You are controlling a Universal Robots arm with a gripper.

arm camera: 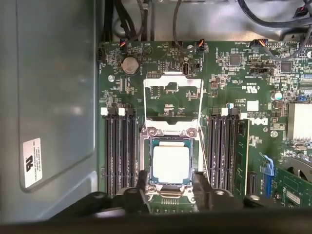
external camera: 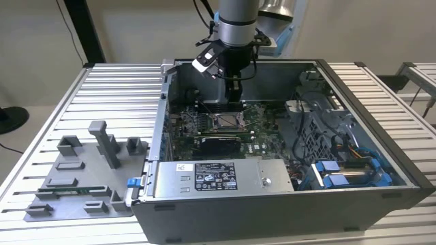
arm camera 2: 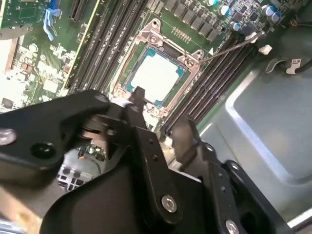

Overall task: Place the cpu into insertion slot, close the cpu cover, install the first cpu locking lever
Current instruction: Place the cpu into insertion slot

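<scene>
Arm is reaching down from above into an open computer case (external camera: 272, 214) that is sitting on the slatted metal desk (external camera: 116, 97). The claw (external camera: 235, 102) is hanging just over the far side of the insertion slot (external camera: 226, 121), inside the case walls.

In both wrist views the cpu (arm camera: 170, 163) (arm camera 2: 156, 75) is lying flat in the insertion slot (arm camera: 144, 151) (arm camera 2: 127, 63), silvery face up and square with the metal rim. Green motherboard (arm camera: 229, 87) is surrounding it, with black memory slots (arm camera: 122, 151) running along both flanks.

The cpu cover (arm camera: 147, 100) is lying swung open, clear of the chip, hinged at the slot's edge opposite the claw. Green board is showing through its window.

The claw (arm camera: 170, 178) (arm camera 2: 163, 107) is standing wide, holding nothing. Its two black fingers (arm camera: 141, 181) are spread about as far apart as the slot is broad, with their tips hovering at the slot's near edge.

In the second wrist view, what looks like the locking lever (arm camera 2: 234, 46) is slanting away from one corner of the slot, unlatched.

On the desk at the exterior view's left, a grey fixture tray (external camera: 75, 204) is sitting beside the case, well apart from the claw.
</scene>
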